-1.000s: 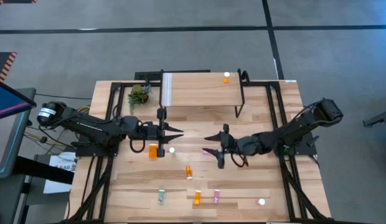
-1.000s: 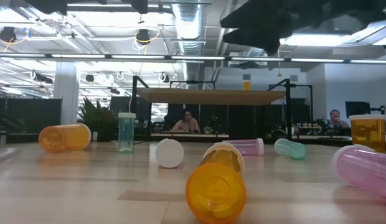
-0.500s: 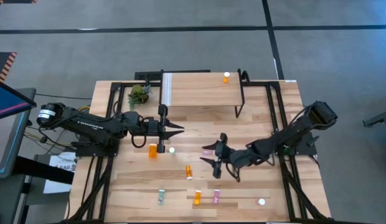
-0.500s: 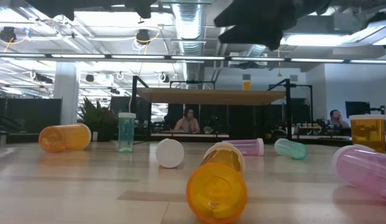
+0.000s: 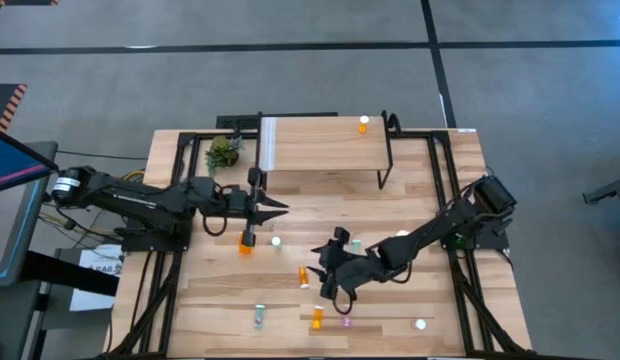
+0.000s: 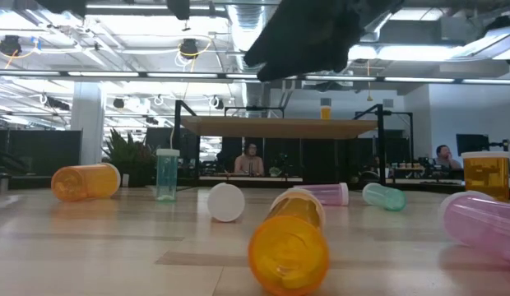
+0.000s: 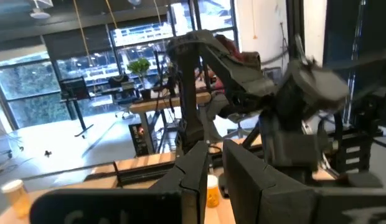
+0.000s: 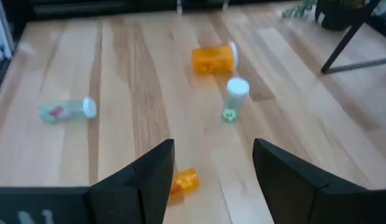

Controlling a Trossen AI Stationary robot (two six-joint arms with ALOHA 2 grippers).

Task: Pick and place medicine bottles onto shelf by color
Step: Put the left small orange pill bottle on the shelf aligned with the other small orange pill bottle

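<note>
The shelf [image 5: 320,143] stood at the far side of the table [image 5: 430,300], its light wood top carrying one orange bottle [image 5: 363,124] near the end away from the white strip. Beside that strip end sat a small green plant [image 5: 224,152].

The left gripper [image 5: 280,208] hung just in front of the shelf, near its strip end, fingers drawn nearly together with nothing between them. Close below it lay a large orange bottle [image 5: 246,241] on its side, and next to that a teal bottle [image 5: 276,241] stood upright, white cap up.

The right gripper [image 5: 325,272] had reached well out from the shelf, toward the middle of the table, its fingers spread wide and empty. It hovered just over a small orange bottle [image 5: 304,276] lying on its side; in the right wrist view that bottle [image 8: 183,180] showed between the two dark fingers [image 8: 152,171], below them and untouched.

Farther from the shelf, along the table's near edge, a teal bottle [image 5: 258,317], an orange one [image 5: 316,319] and a pink one [image 5: 347,319] lay scattered, with a loose white-capped one [image 5: 421,324] off toward the right arm's side. Another teal bottle [image 5: 356,244] lay between the right arm and the shelf.
</note>
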